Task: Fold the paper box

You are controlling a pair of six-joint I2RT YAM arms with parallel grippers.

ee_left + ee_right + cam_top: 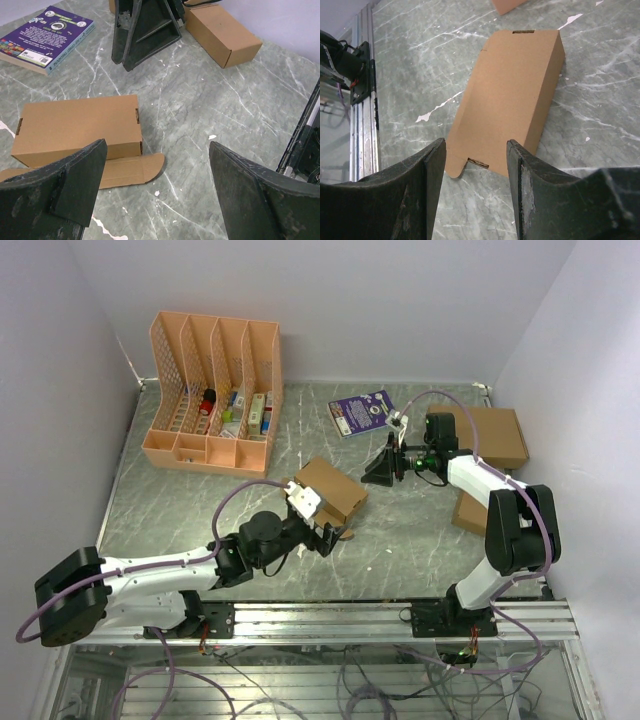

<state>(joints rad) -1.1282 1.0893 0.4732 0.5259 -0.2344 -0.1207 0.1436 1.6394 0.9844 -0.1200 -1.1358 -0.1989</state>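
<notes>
The left jaws stand wide open and empty, well above the worktop (210, 100) just beside the paper box (75, 127). The right jaws hang part-open, also empty, on its far side. The box lies mid-worktop with 1 flap (135, 167) flat on the stone. That flap offers little edge to catch, so a jaw may scrape past it or shove the light box away. The 2 arms, facing each other closely, could also clash.
</notes>
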